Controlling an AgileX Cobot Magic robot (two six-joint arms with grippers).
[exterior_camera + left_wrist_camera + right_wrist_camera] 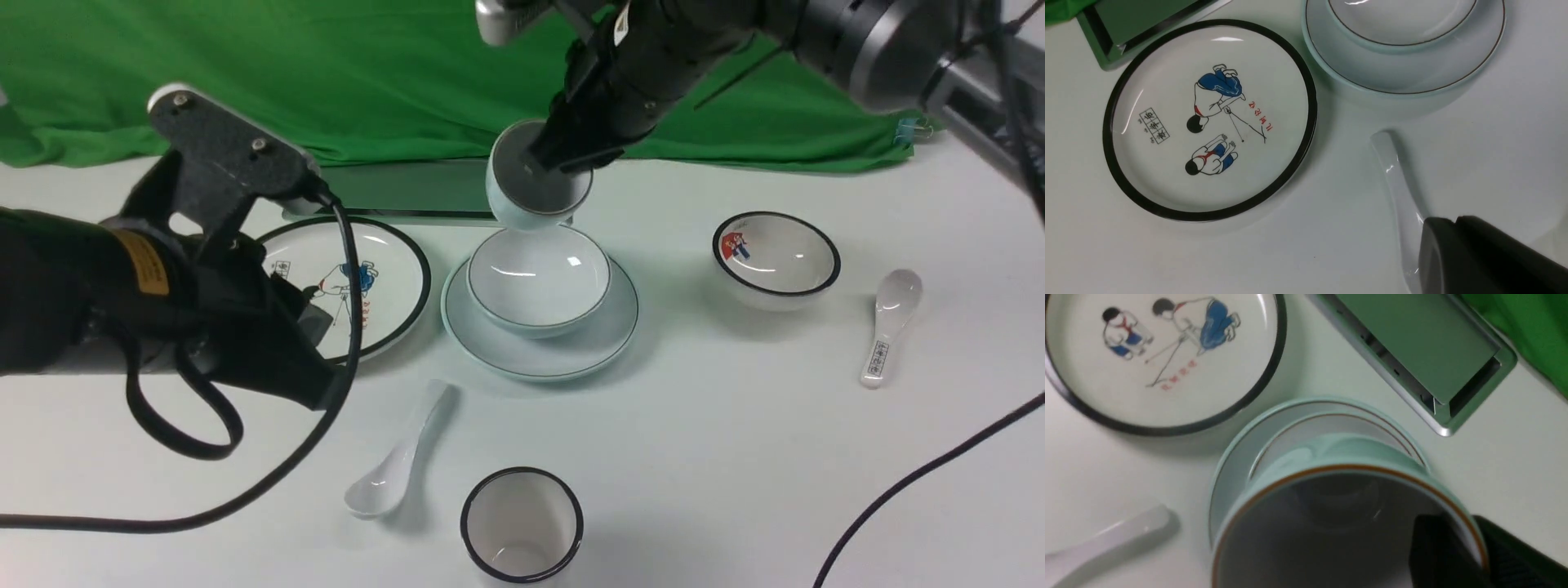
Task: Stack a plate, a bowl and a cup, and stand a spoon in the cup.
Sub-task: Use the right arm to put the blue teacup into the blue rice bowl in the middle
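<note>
Crockery is spread over the white table [735, 457] in our front view. We see the right gripper [557, 159] clamped on the rim of the cup [521, 204]. The cup hangs tilted, its mouth turned toward us, just above the far edge of the bowl [539, 286]; we cannot tell whether the two touch. The bowl sits in the plate [571, 355] at mid-table. The spoon [400, 457] lies flat on the table in front of the plate and to its left, handle pointing toward it. Our left gripper [314, 380] hovers just left of the spoon, and its arm hides part of the cartoon plate [404, 269]. A black-rimmed cup [522, 523] stands nearest us, while a black-rimmed bowl [775, 257] and a printed spoon [888, 322] lie to the right.

From the left wrist we see the left gripper's dark fingers [1474, 253] closed with nothing between them. They sit above the spoon and hide its scoop end. The handle tip lies near the plate without touching it, and the cartoon plate sits just beside the plate.

From the right wrist we look into the cup: one finger [1437, 551] is inside the wall and the other outside, pinching the brownish rim. The bowl and plate show beyond the cup, blurred
</note>
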